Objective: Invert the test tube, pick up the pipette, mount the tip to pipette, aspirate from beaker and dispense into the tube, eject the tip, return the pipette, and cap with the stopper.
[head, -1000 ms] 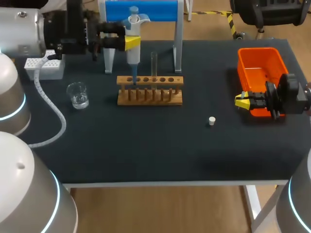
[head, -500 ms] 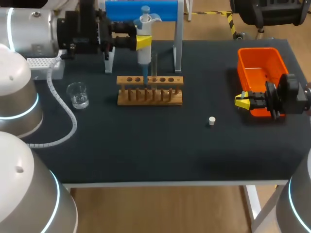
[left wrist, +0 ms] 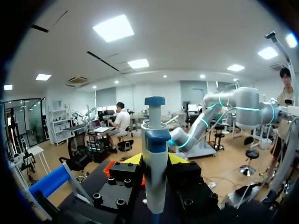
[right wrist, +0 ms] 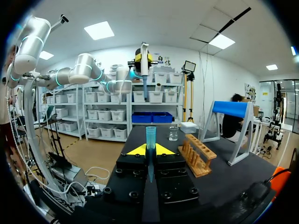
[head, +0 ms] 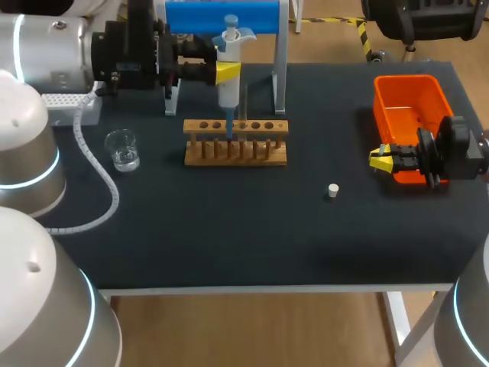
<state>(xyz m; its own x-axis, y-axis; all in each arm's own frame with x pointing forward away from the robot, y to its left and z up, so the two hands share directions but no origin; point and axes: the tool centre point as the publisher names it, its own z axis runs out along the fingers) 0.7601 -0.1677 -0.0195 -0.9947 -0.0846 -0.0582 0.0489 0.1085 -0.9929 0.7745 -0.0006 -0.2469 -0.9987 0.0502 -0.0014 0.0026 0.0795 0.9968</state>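
My left gripper (head: 206, 70) is shut on the white and blue pipette (head: 228, 73), held upright over the wooden rack (head: 235, 144). The pipette's blue tip (head: 229, 126) hangs just left of the upright glass test tube (head: 243, 98) in the rack. In the left wrist view the pipette (left wrist: 155, 163) stands between my left gripper's (left wrist: 154, 161) yellow fingertips. My right gripper (head: 384, 159) rests beside the orange bin (head: 409, 95); in its own view my right gripper (right wrist: 150, 150) is shut on a blue pipette tip (right wrist: 150, 137). The beaker (head: 122, 149) and white stopper (head: 333, 189) stand on the mat.
A white tip box (head: 72, 107) sits at the back left. The blue-topped pipette stand (head: 221, 15) rises behind the rack. The dark mat in front of the rack is bare apart from the stopper.
My left arm carried the pipette to the right, from over the rack's left end to just beside the test tube. The right arm stayed still.
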